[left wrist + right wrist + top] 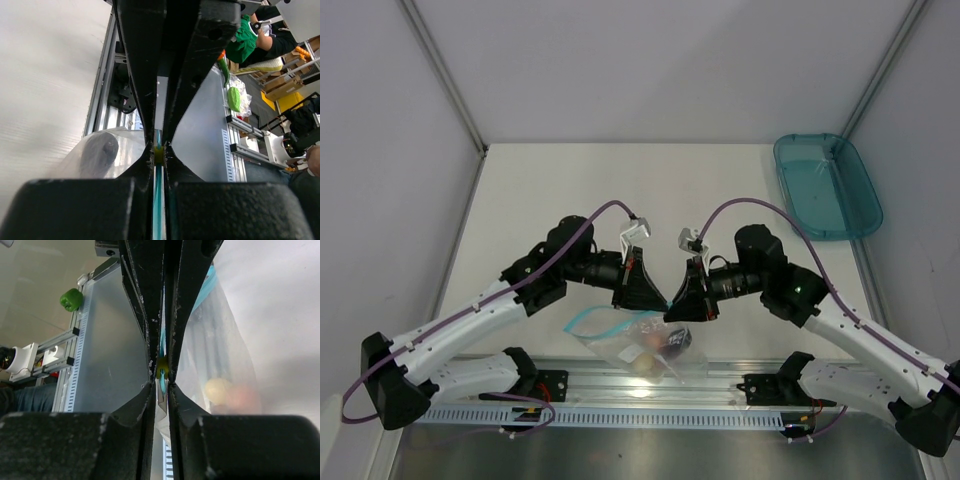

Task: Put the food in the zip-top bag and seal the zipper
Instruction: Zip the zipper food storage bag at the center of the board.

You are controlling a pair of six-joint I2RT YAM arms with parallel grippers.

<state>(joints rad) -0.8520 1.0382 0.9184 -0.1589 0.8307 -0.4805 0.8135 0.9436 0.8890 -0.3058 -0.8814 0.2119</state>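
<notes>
The clear zip-top bag [642, 347] hangs at the table's near edge, held up between both grippers. Inside it are a dark purple piece [677, 341], a cream piece [646, 364] and a peach-pink piece [651, 347]. My left gripper [654, 299] is shut on the teal zipper [592, 318]; the strip runs between its fingers in the left wrist view [159, 180], with the purple piece [98, 152] behind plastic. My right gripper [680, 308] is shut on the zipper [161, 375] right beside the left one. The cream piece [218, 389] and the peach piece [245, 398] show through the bag.
An empty teal plastic tray [826, 186] lies at the far right of the table. A slotted metal rail [640, 412] runs along the near edge under the bag. A green toy pepper [71, 299] sits off the table.
</notes>
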